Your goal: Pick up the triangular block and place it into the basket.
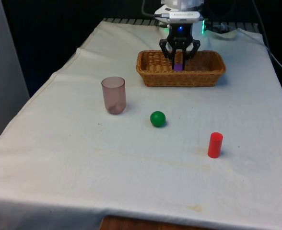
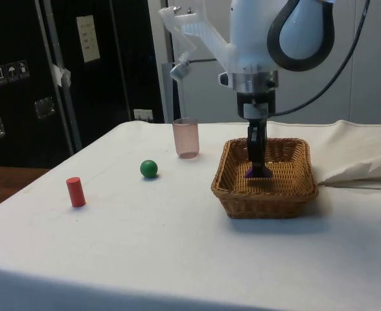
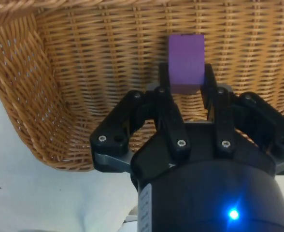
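While low inside the wicker basket (image 1: pixel 153 76), the gripper (image 3: pixel 186 87) pinching a plain purple block (image 3: pixel 185 60).

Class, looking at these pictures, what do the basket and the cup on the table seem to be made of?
Basket: woven wicker or cane, going by the interlaced tan strands and matte look.
Cup: probably tinted plastic, pinkish and translucent with a smooth wall; glass can't be ruled out.

Woven wicker basket (image 1: pixel 155 76), rough; matt purple block (image 3: pixel 185 63); translucent plastic cup (image 1: pixel 113 95); white cloth (image 1: pixel 131 167) matt
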